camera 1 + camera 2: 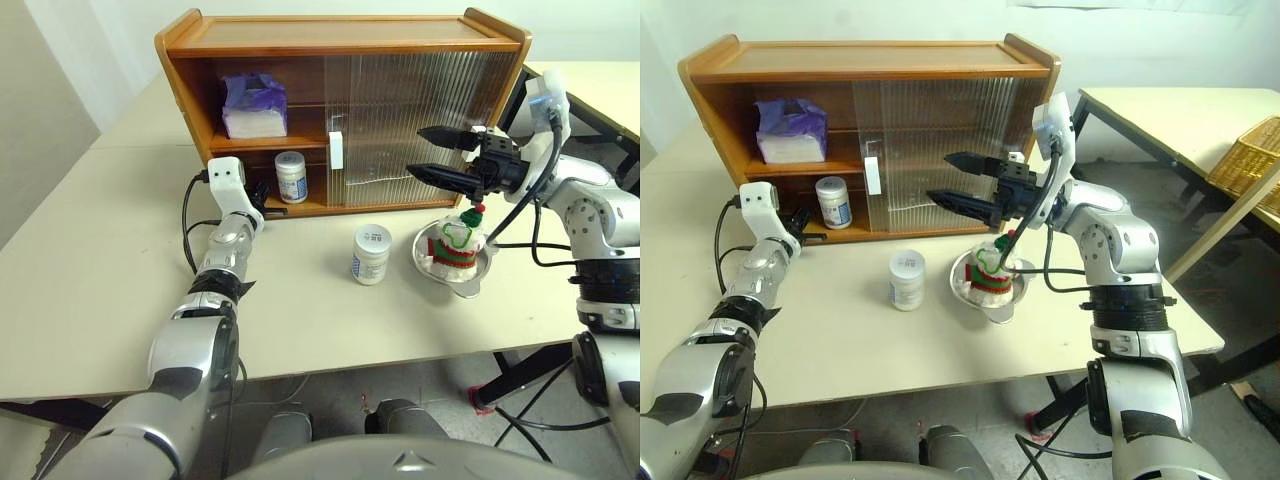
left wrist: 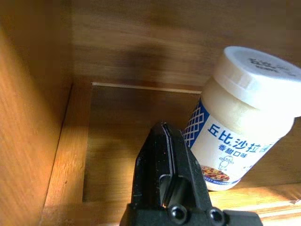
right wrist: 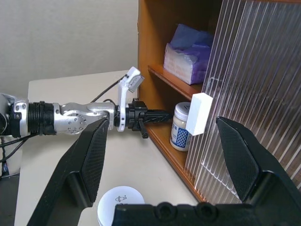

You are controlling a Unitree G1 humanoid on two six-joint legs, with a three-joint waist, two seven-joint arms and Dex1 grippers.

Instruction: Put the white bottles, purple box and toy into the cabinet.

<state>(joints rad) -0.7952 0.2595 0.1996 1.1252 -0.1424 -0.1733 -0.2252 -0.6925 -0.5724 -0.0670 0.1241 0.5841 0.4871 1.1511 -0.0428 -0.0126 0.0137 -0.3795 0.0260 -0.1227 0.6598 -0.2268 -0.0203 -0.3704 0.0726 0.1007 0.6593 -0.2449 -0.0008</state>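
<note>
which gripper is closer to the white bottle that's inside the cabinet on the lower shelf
Left. The left gripper, shut and empty, reaches into the cabinet right beside the shelved bottle. The right gripper hangs open farther off, outside the ribbed door, above the toy.

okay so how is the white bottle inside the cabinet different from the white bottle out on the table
The bottle in the cabinet stands on the lower shelf of the cabinet, beside the shut left gripper; the bottle on the table stands in the open on the table, next to the metal bowl holding the toy. The first is already put away; the second is not. Both are upright, squat, white-lidded jars with blue-patterned labels.
</note>
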